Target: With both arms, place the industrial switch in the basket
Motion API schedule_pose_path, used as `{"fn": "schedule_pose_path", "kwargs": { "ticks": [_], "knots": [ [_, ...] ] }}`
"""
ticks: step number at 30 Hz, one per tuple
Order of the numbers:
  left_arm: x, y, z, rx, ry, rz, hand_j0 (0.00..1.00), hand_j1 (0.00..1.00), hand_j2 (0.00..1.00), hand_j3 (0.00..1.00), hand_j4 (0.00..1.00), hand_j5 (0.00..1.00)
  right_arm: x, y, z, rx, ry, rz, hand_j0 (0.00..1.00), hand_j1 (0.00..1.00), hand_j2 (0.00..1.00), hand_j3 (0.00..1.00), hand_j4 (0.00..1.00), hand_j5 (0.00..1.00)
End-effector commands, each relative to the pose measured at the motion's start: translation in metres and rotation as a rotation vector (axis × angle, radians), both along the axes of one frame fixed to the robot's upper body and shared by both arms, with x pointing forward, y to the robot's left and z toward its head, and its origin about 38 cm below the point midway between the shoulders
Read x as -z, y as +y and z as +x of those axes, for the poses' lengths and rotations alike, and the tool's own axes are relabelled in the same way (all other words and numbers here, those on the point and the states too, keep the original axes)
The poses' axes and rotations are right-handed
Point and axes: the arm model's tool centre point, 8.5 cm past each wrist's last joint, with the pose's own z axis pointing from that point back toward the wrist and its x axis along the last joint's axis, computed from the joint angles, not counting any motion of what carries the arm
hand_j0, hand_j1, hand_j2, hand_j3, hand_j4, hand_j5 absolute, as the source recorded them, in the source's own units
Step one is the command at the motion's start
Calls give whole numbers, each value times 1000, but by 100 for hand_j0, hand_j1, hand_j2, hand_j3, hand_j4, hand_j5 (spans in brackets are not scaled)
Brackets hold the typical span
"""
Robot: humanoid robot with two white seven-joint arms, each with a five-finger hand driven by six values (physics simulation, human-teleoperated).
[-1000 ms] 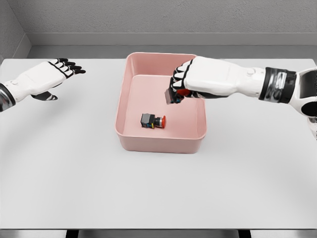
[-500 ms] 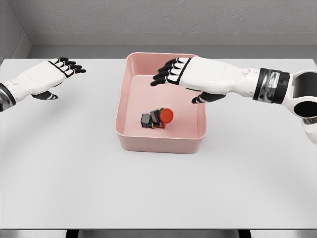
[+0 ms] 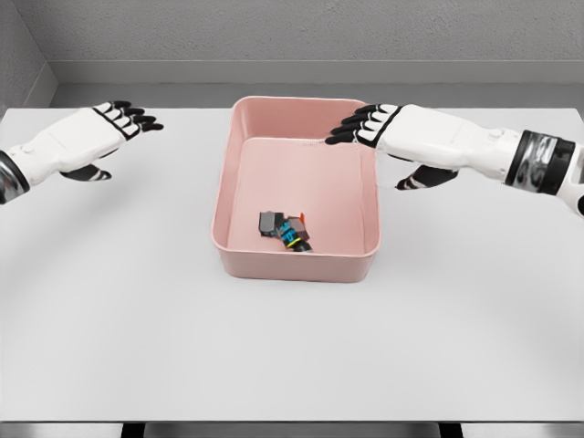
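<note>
Right hand point(image 3: 401, 137) flat over the far right rim of the basket point(image 3: 228, 173), fingers spread apart, nothing in it. Left hand point(image 3: 87, 141) out over the table point(image 3: 292, 347), well left of the basket, fingers also apart and empty.

Down in the basket, near the front wall: 2 switches point(image 3: 285, 228), touching, lying in a small heap, dark bodies with a bit of red and blue showing. Hard to tell where 1 ends and the other starts.

Looks like the job is about done, both parts in. Best next step, as a guess: lift the right hand up first, then pull it back, so as not to bump the pink rim. Same for the left hand, slow and clear of the basket.

Table plain and white. Grey wall point(image 3: 292, 36) behind it.
</note>
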Motion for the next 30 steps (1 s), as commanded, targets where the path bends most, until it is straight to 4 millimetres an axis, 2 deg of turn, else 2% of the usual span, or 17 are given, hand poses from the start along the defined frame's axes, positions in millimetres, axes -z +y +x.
{"fn": "schedule_pose_path", "kwargs": {
  "ticks": [1,3,5,9,12,19,30],
  "knots": [
    [-11,-2,-3,14,-13,-31,100,100,100,100,100,100,-14,-22,5,58,-27,17,100,100,100,100,100,100],
    [-13,6,-7,5,-4,-43,100,100,100,100,100,100,-11,-39,5,102,-23,40,100,100,100,100,100,100],
    [-14,8,-9,6,1,-33,100,100,100,100,100,100,-6,-45,2,120,-12,49,100,100,100,100,100,100],
    [-10,12,-11,-1,11,-30,100,100,100,100,100,100,8,-82,-10,210,22,63,100,100,100,100,100,100],
    [-10,12,-11,0,10,-30,100,100,100,100,100,100,18,-97,-11,245,39,67,100,100,100,100,100,100],
    [-11,10,-12,4,7,-30,100,100,100,100,100,100,25,-105,-12,269,54,74,100,100,100,100,100,100],
    [-11,11,-11,3,7,-30,100,100,100,100,100,100,26,-104,-14,261,55,73,100,100,100,100,100,100]
  ]
}}
